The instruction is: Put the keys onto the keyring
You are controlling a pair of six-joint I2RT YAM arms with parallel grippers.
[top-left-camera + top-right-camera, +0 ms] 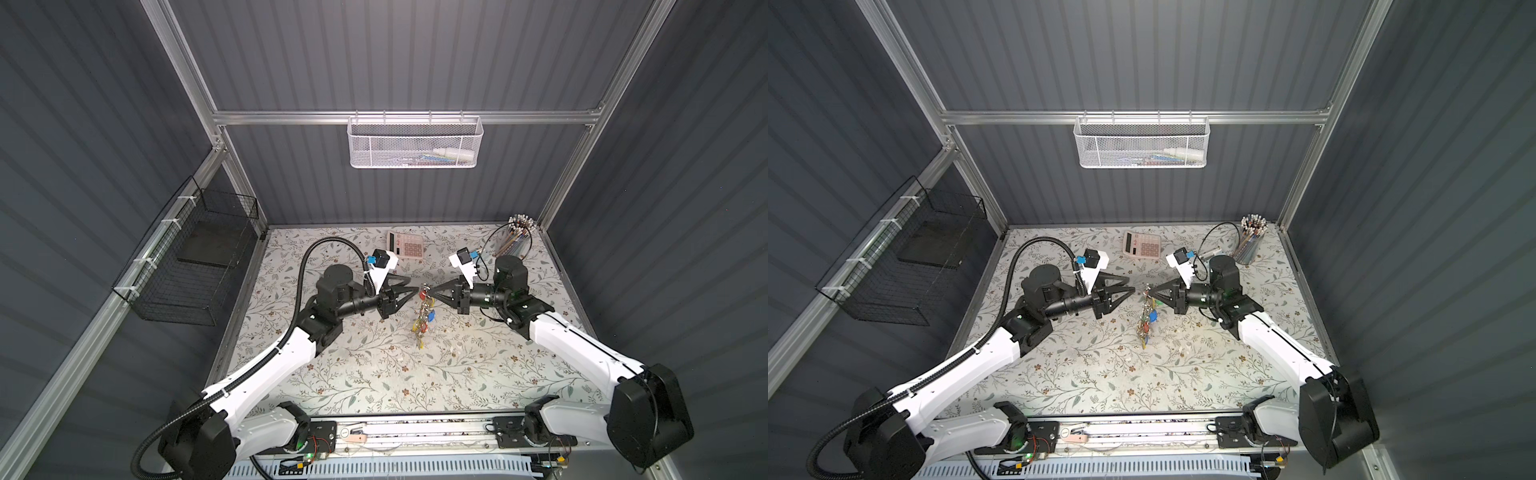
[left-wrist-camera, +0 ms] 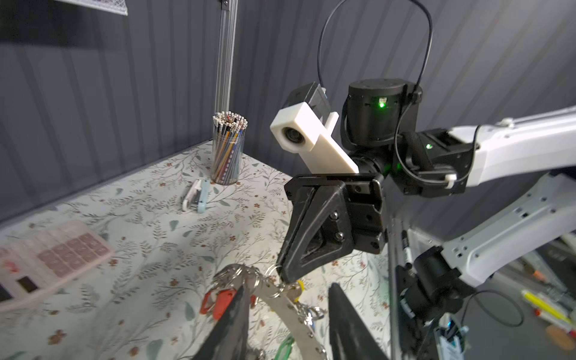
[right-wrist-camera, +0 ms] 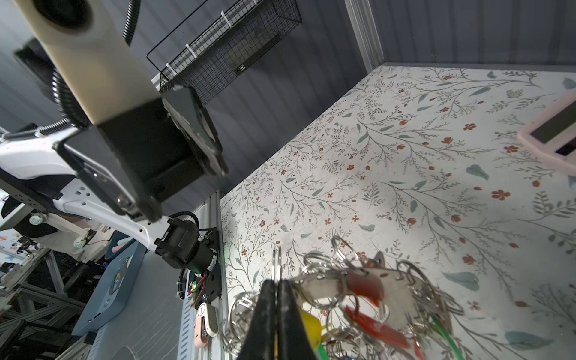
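The keyring (image 1: 423, 309) hangs edge-on between the two arms in both top views, a flat silver band (image 2: 290, 308) strung with small rings. Its keys carry red (image 2: 218, 300), green (image 2: 285, 346) and blue tags. My right gripper (image 3: 277, 282) is shut on a small split ring beside the yellow tag (image 3: 308, 324), at the top of the bunch. My left gripper (image 2: 289, 285) is open. The band hangs just beyond its fingertips. Whether the bunch's lower end touches the table is unclear.
A pink calculator (image 1: 405, 245) lies at the back of the floral table. A pencil cup (image 1: 517, 237) and a small stapler (image 2: 194, 199) are at the back right. A white mesh basket (image 1: 415, 141) hangs on the rear wall and a black wire basket (image 1: 187, 266) on the left wall.
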